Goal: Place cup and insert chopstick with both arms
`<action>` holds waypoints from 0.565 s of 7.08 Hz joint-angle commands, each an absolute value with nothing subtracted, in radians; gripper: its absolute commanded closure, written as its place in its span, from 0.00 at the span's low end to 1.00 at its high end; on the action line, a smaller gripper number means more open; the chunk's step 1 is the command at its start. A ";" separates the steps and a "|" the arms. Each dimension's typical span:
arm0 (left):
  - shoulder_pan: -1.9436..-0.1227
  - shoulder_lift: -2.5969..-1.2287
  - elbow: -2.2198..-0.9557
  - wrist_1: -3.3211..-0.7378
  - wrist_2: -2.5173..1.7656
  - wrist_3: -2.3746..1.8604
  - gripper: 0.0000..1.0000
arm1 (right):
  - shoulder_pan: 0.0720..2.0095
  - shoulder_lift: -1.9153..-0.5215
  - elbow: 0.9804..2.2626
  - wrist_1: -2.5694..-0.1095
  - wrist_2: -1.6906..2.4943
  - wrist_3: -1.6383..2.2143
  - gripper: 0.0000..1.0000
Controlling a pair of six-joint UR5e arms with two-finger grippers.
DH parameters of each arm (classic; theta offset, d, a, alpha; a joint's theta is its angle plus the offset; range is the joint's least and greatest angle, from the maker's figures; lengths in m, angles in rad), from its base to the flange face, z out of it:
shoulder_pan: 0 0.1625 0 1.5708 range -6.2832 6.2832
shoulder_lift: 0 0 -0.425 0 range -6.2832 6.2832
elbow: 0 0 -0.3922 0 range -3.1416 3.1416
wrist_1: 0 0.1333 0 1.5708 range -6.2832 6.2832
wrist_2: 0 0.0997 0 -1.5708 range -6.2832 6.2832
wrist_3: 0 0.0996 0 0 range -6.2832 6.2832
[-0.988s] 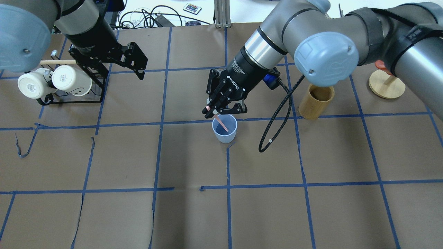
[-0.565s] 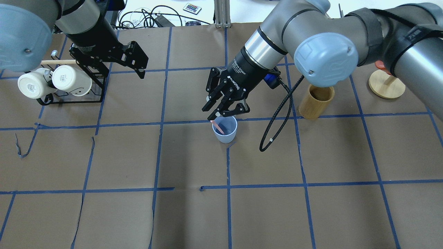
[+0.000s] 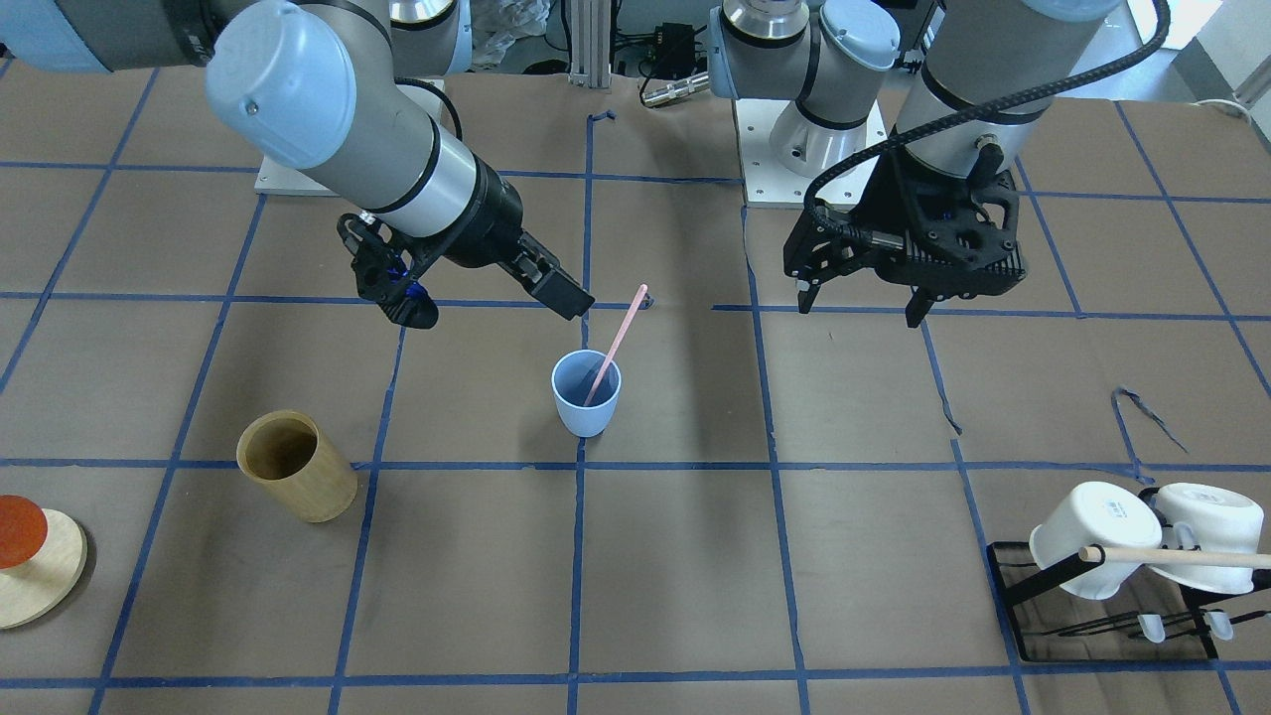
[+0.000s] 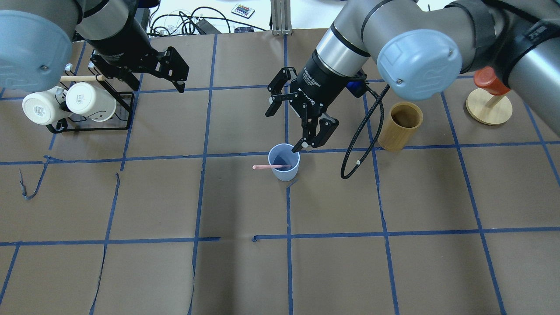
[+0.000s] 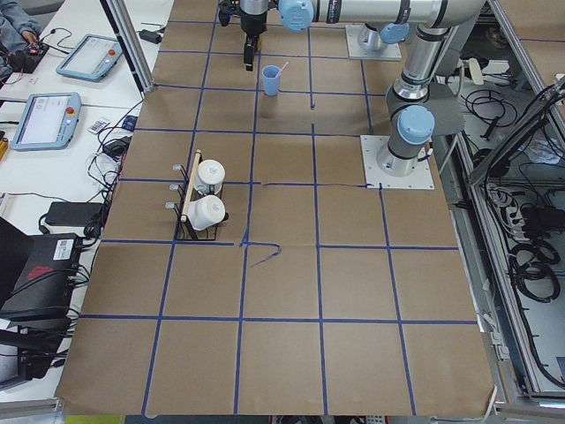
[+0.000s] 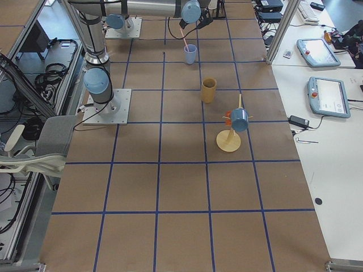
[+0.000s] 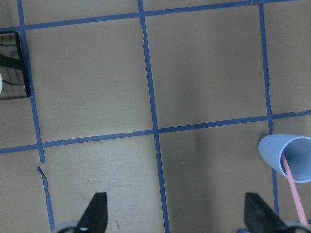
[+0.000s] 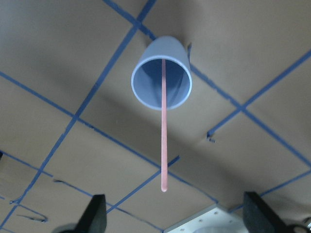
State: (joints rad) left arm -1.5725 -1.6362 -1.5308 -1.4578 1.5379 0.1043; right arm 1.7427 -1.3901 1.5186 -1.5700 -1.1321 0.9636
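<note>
Inside the cup [image 4: 284, 162] leans the chopstick [image 4: 267, 167].

the cup [image 4: 286, 174] looks smooth matt plastic, the table [image 4: 393, 271] cover matt brown paper, the cylinder [image 4: 393, 136] wood.

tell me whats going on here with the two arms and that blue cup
The light blue cup stands upright near the middle of the table. The pink chopstick leans inside it, its top end sticking out past the rim. The right hand hangs open above the cup, clear of it and holding nothing. The left hand is also open and empty, off by the white mugs. Both parts of the job look done.
</note>
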 commanded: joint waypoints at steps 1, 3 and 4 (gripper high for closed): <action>-1.574 -1.635 -1.531 -1.460 1.540 0.104 0.00 | 1.721 -1.411 1.483 -1.563 -1.371 0.606 0.00; -1.574 -1.637 -1.529 -1.462 1.540 0.101 0.00 | 1.622 -1.477 1.485 -1.499 -1.513 0.390 0.00; -1.574 -1.638 -1.528 -1.460 1.540 0.101 0.00 | 1.600 -1.497 1.485 -1.467 -1.537 0.286 0.00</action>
State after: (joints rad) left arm -1.5738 -1.6370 -1.5291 -1.4613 1.5401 0.1016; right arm 1.6377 -1.4656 1.4854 -1.5051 -1.4839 0.4082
